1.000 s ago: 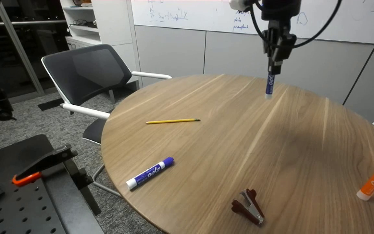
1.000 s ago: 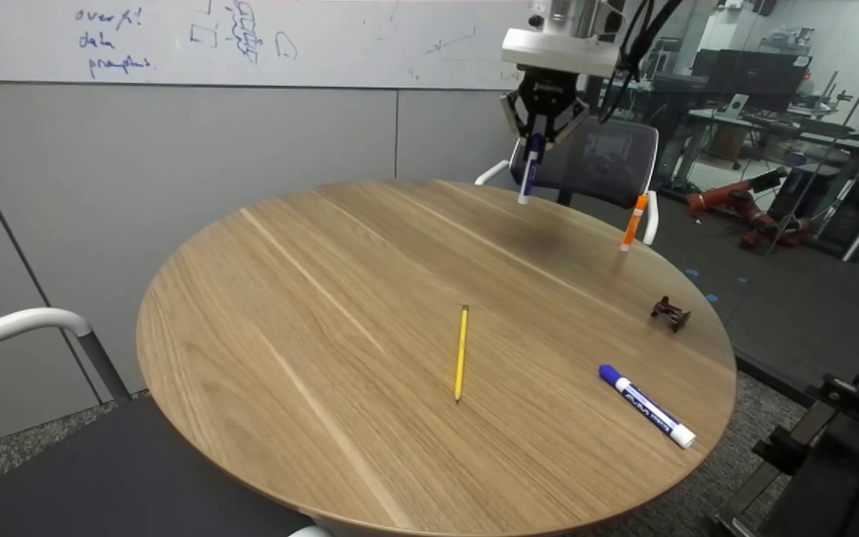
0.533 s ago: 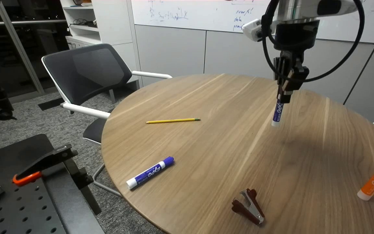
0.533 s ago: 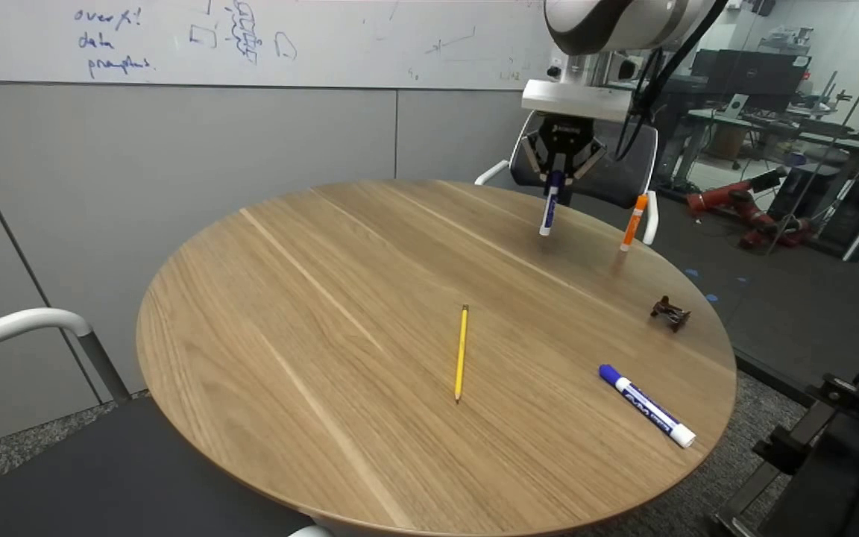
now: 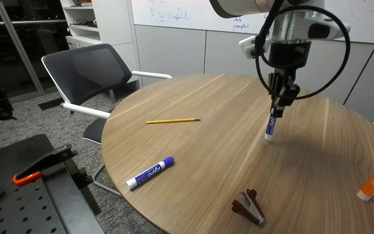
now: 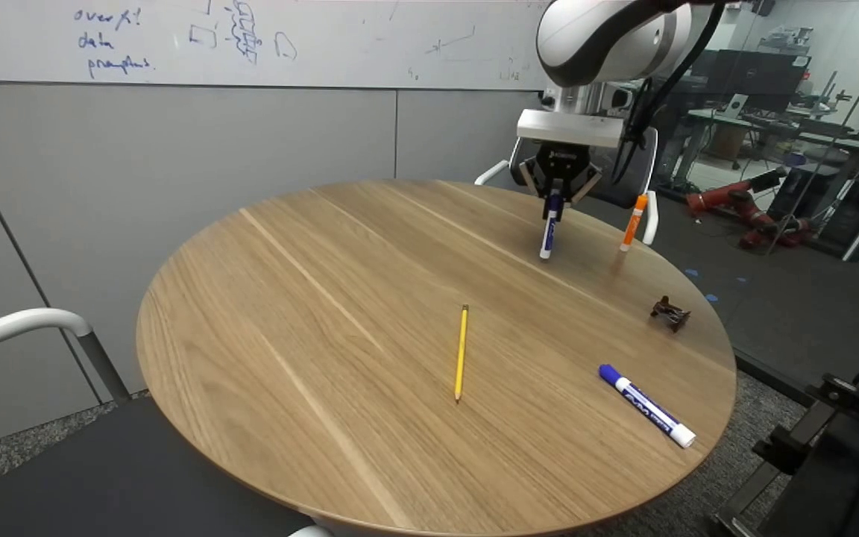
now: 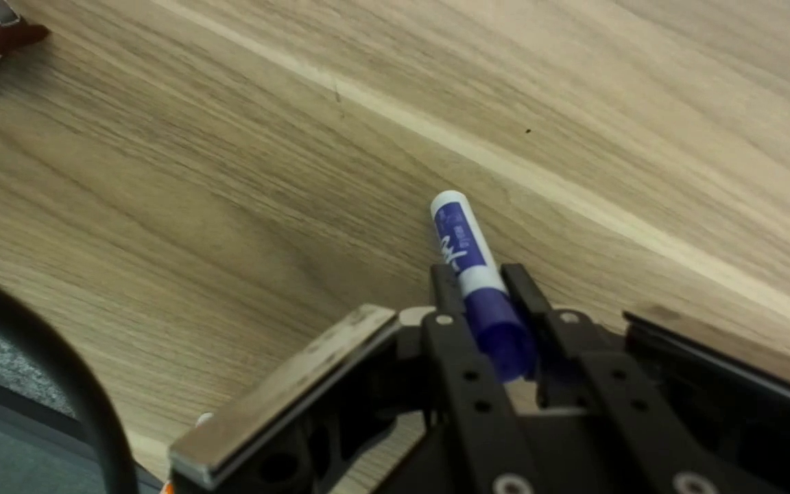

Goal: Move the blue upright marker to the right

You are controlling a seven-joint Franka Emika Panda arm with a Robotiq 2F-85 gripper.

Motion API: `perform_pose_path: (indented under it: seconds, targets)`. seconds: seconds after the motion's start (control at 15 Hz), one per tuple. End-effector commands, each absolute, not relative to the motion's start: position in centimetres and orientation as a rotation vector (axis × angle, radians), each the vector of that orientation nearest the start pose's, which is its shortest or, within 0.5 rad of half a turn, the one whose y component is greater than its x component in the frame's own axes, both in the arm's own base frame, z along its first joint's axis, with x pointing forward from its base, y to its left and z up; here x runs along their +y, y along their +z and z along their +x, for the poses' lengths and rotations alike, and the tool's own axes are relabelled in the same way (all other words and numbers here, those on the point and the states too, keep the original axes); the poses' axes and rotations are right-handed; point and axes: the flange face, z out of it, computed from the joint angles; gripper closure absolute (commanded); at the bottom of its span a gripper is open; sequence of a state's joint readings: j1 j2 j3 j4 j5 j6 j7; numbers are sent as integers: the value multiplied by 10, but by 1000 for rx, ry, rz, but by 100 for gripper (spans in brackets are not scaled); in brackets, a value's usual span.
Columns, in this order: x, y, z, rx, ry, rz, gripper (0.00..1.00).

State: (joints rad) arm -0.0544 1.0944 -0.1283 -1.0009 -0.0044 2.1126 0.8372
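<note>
Half a second on: lowered toward six o'clock in an exterior view, pinching blue upright marker (image 6: 549, 233) in gripper (image 7: 479, 272); likely nearing set-down, can't tell if touching table (image 6: 370, 358).

1 blue-capped marker (image 7: 480, 278) (white end down), held slightly tilted.

pincer (image 5: 275, 112): holding blue marker (image 5: 270, 127), slightly tilted | yellow pencil (image 5: 173, 121), staple remover (image 5: 254, 208): on table (image 5: 219, 146)

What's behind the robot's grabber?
In an exterior view, a dark chair with white armrests stands behind the gripper. The gripper and arm hide part of its backrest, so that bit can't be seen.
</note>
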Motion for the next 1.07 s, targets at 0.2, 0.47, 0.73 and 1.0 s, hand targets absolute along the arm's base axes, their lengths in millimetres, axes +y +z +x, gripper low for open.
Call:
perform_pose_path:
  seconds: [0.2, 0.47, 0.73, 1.0]
  targets:
    - [-117, 169, 780, 1527, -51, -2850, 95]
    - [-122, 168, 781, 1527, -44, -2841, 55]
    - [-117, 184, 777, 1486, -14, -2843, 33]
    - [-98, 250, 766, 1343, 7, -2860, 5]
